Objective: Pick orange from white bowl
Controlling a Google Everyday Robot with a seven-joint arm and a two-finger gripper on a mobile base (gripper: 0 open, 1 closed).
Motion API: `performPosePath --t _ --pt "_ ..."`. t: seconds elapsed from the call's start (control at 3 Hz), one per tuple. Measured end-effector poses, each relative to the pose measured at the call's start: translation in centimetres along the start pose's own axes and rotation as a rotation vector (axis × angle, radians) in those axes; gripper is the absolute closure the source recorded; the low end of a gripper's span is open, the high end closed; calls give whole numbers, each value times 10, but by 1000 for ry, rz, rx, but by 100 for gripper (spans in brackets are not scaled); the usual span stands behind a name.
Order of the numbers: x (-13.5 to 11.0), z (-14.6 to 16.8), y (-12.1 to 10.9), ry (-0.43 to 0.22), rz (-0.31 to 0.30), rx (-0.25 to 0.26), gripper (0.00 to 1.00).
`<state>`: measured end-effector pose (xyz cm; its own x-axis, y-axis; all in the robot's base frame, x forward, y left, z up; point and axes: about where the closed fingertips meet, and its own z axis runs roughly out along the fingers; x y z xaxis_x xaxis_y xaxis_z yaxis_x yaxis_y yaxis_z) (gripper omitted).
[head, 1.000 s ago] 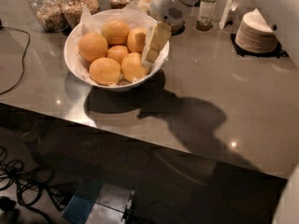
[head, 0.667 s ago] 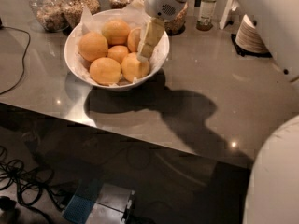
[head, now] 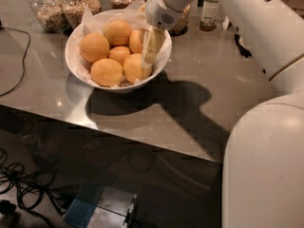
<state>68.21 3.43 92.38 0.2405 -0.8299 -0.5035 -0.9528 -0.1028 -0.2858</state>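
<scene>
Orange at the white bowl's right side looks firm, smooth, likely slippery; grip across its widest part. Gripper hangs just beside it, open or closed I cannot tell

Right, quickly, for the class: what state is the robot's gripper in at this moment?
Gripper: down in the right side of the white bowl, beside an orange; open or closed cannot be told, but holding nothing.

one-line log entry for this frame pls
phase: reach | pincer: down inside white bowl, right side, beside front-right orange | lift: not yet, oranges all in bowl
</scene>
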Motion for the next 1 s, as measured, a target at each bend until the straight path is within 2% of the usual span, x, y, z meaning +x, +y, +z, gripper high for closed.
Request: performPosePath --t 0.33,0.67,1.0 --pt "6 2 0 15 -15 -6 14" --pt "-4 -10 1 31 -73 17 31" --pt "-20 -23 -1 59 -146 33 23"
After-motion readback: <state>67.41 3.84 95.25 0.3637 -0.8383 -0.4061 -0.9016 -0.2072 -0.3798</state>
